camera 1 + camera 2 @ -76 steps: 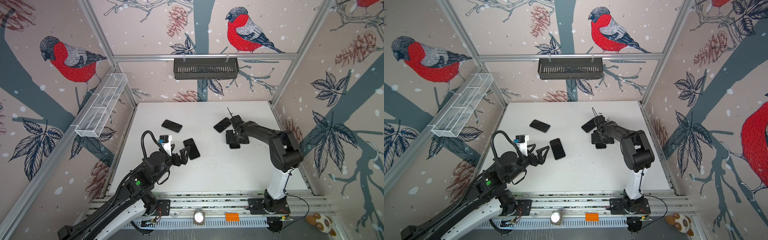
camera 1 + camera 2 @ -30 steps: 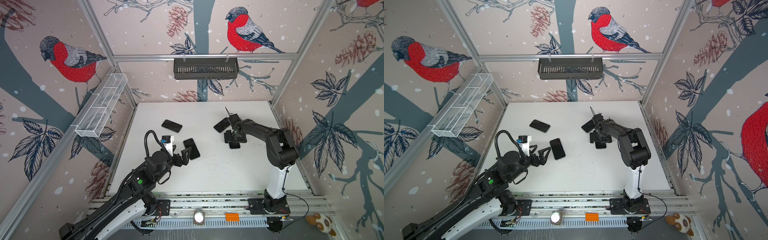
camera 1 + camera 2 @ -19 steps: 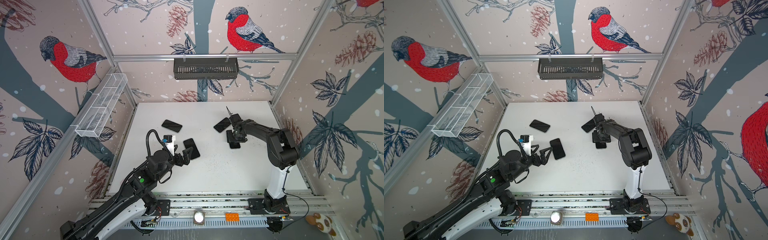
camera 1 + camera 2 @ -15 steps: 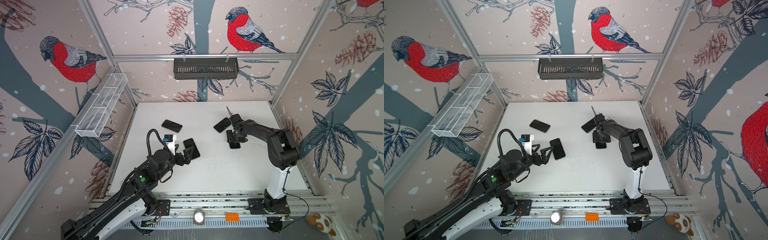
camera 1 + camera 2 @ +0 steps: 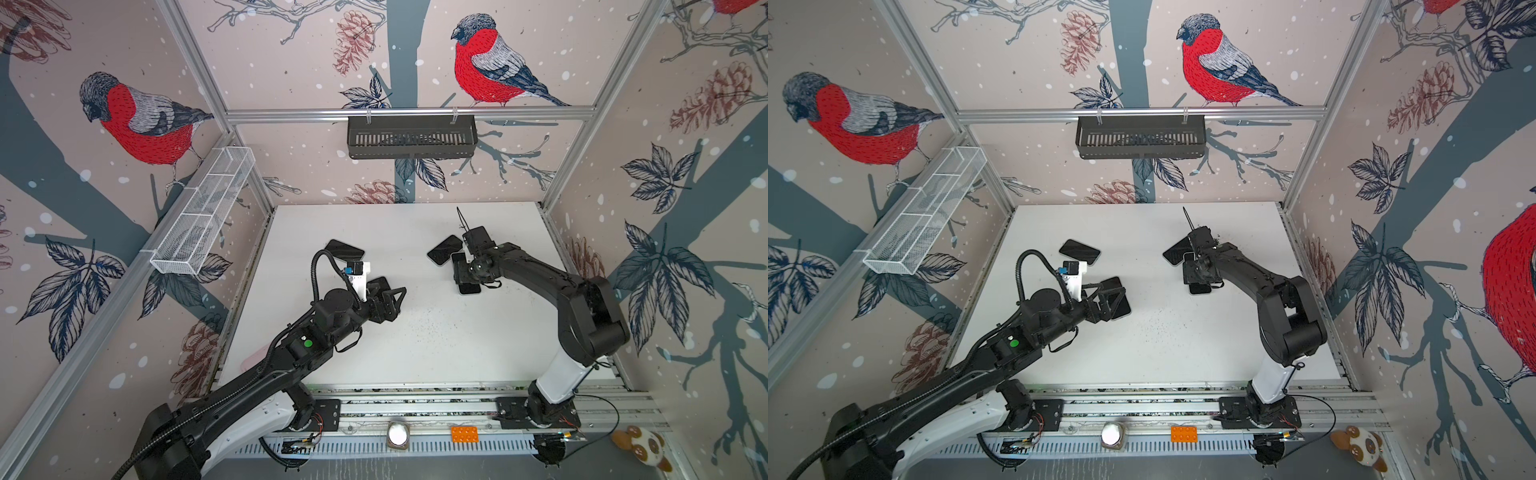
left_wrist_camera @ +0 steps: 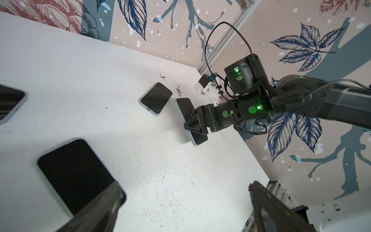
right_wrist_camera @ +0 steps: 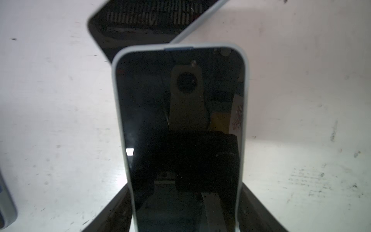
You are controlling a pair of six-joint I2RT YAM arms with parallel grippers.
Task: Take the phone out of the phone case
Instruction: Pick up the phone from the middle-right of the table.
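Bright, even overhead light, soft shadows on the table [image 5: 436, 345]; right wrist view blurry, phone [image 7: 180, 120] screen reflective.

Three phones [image 5: 344, 250] [image 6: 74, 172] [image 5: 444, 250] [image 5: 469, 287] lie on the worktop [image 5: 415, 340], a fourth is held up in the right gripper, two arms [image 5: 291, 357] [image 5: 540, 274] reach over the table, two baskets [image 5: 203, 216] [image 5: 411, 137] hang on the walls.

I'm looking into a robotics lab test cell: an aluminium-profile frame [image 5: 411, 111] boxes in a white tabletop [image 5: 436, 345] with bullfinch-print wall panels [image 5: 291, 54], the left arm [image 5: 299, 353] and right arm [image 5: 536, 270] are bolted to a slotted base rail [image 5: 415, 405], and a black slatted basket [image 5: 411, 139] hangs on the back bar.
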